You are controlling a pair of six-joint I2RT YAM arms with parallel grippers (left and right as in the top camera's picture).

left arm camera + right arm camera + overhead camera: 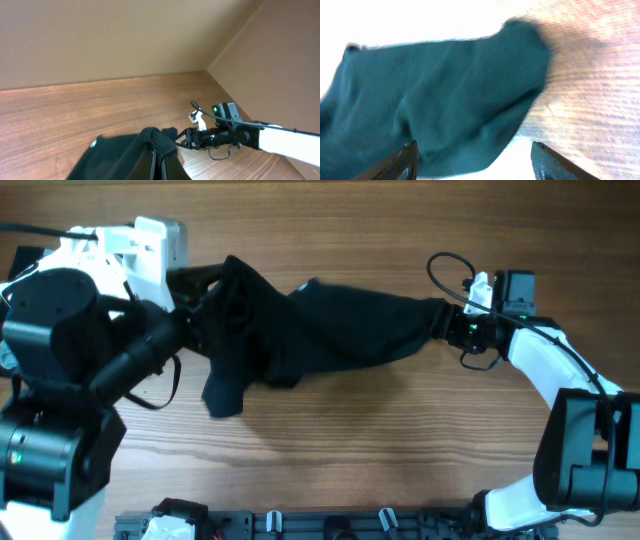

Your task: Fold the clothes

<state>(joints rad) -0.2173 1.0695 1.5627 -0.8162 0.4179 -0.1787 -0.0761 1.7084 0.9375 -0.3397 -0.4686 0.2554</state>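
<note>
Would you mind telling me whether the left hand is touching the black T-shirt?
Touching. In the left wrist view, the black T-shirt bunches at the left hand, pinched between its fingers.

The T-shirt (310, 330) lies bunched across the middle of the table (330, 450), stretched from left to right between the two arms. Its left end is gathered up at the left gripper (195, 313), and a flap of cloth lies on the table just below that gripper, toward the side where the arm bases stand. Its right end narrows to a tip at the right gripper (445, 320), with the right arm (545, 360) curving back from there to the right-hand corner. A rack (300, 525) runs along the table edge between the two bases, well apart from the T-shirt.
</note>
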